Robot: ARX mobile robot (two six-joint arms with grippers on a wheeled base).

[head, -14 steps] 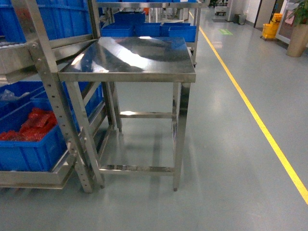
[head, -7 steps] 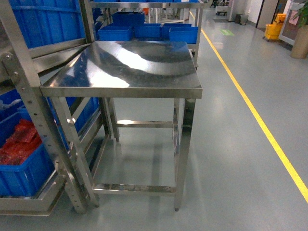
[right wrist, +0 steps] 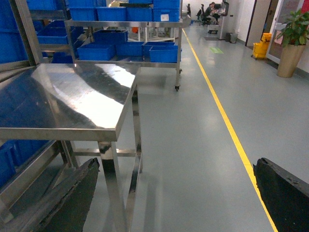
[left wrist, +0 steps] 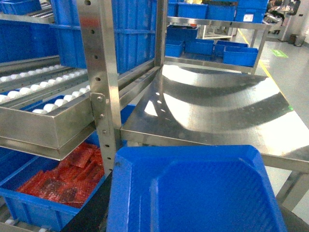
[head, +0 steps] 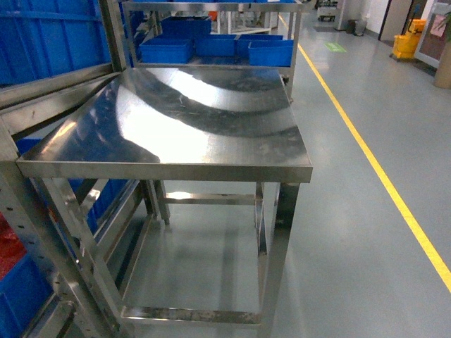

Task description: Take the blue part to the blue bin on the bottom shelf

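The blue part shows only in the left wrist view. The bright-blue part fills the bottom of the left wrist view; what it rests on is hidden. My left gripper [left wrist: 193, 215] shows only as dark fingers [left wrist: 89, 212] at the part's two sides, wide apart, and I cannot tell if they touch it. Left of it, the bottom shelf [left wrist: 14, 225] carries a crate of red packets [left wrist: 53, 183]. My right gripper [right wrist: 176, 198] is open over bare floor beside the steel table [right wrist: 63, 101]. Neither gripper appears in the head view.
The steel table [head: 183, 120] stands straight ahead, its legs and lower rails underneath. The rack upright [left wrist: 99, 82] and a roller shelf [left wrist: 43, 101] are on the left. Blue crates on a cart [head: 211, 46] sit behind. A yellow floor line [head: 380, 176] runs along the right.
The head view has come closer to the steel table. The rack and the red-packet crate have slid to the left edge of the view.
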